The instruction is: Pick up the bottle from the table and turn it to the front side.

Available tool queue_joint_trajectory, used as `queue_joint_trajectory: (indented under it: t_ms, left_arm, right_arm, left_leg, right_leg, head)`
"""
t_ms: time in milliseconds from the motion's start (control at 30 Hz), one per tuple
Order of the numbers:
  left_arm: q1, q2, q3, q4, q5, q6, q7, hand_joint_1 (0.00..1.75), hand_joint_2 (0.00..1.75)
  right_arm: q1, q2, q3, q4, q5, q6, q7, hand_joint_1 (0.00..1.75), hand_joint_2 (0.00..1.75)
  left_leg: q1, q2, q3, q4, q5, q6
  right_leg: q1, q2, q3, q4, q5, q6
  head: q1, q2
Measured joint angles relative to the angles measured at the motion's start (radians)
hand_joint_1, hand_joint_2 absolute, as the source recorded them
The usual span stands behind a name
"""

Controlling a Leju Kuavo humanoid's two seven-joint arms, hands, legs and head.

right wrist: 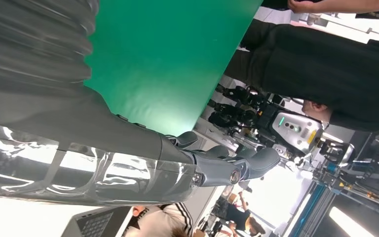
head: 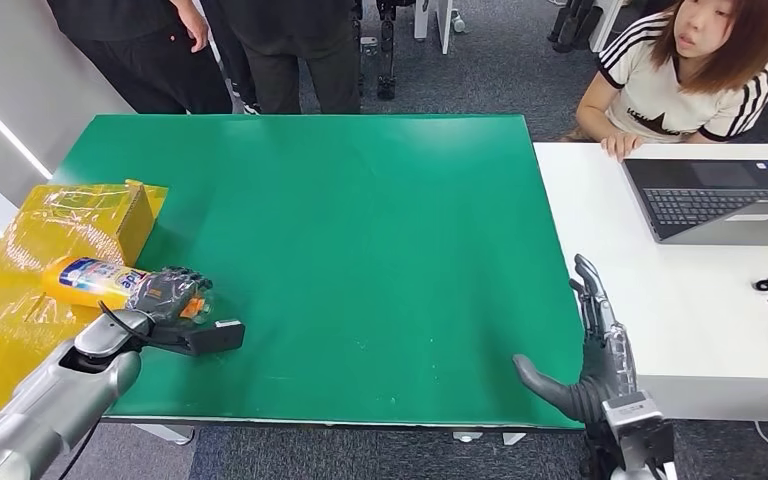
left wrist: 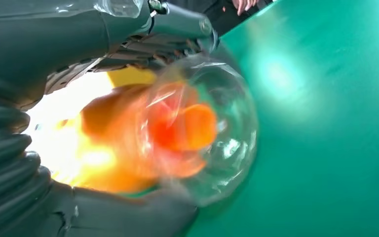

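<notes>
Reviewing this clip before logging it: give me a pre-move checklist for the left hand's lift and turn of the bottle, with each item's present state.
1. Left hand around the bottle: ok.
2. Grip firm enough to lift: cannot tell; the left wrist view is blurred.
3. Bottle off the green table: cannot tell; it lies on its side at the table's left edge, over the yellow box.
4. Open table to turn over: ok, bare green surface to the hand's right.
5. Right hand out of the way: ok, open at the near right edge.
6. Label facing front: ok.
</notes>
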Motion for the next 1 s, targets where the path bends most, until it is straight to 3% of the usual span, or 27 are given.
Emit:
queue_joint_trajectory:
  t_ms: [300, 500, 600, 800, 1000]
  left_arm:
    - [0.0, -0.014, 0.016, 0.0, 0.01, 0.037, -0.029, 0.0, 1.75]
    - [0.033, -0.046, 0.049, -0.022, 0.175, 0.142, -0.135, 0.0, 1.75]
    - [0.06, -0.088, 0.096, -0.049, 0.351, 0.182, -0.217, 0.0, 1.75]
    - [0.149, -0.219, 0.199, -0.155, 0.631, 0.275, -0.35, 0.0, 1.75]
    - [0.188, -0.292, 0.218, -0.265, 0.686, 0.283, -0.342, 0.0, 1.75]
  right_arm:
    - [-0.016, 0.0, 0.0, 0.016, -0.005, -0.001, 0.001, 0.0, 1.75]
    - [-0.014, 0.0, 0.0, 0.017, -0.015, -0.012, 0.001, 0.0, 1.75]
    - [-0.009, 0.0, 0.0, 0.017, -0.018, -0.023, 0.001, 0.0, 1.75]
    - [-0.007, 0.006, 0.009, 0.026, -0.019, -0.036, 0.001, 0.0, 1.75]
    - [-0.062, 0.017, 0.026, 0.074, -0.04, -0.042, 0.001, 0.0, 1.75]
  left_leg:
    - [0.0, 0.0, 0.0, 0.0, 0.0, 0.0]
    - [0.0, 0.0, 0.0, 0.0, 0.0, 0.0]
    - [0.0, -0.001, -0.001, 0.0, 0.0, 0.0]
    - [0.0, -0.001, -0.001, 0.0, -0.002, 0.002]
    - [0.0, -0.001, -0.001, 0.0, -0.002, 0.002]
  right_leg:
    - [0.0, 0.0, 0.0, 0.0, 0.0, 0.0]
    - [0.0, 0.001, 0.0, 0.0, 0.0, 0.0]
    - [0.0, 0.0, 0.0, -0.001, 0.0, 0.0]
    - [0.0, 0.0, 0.0, -0.001, 0.0, 0.0]
    - [0.0, -0.001, 0.0, -0.001, 0.0, 0.0]
  head:
    - [0.0, 0.0]
    - [0.0, 0.0]
    - [0.0, 0.0]
    - [0.0, 0.0]
    - [0.0, 0.0]
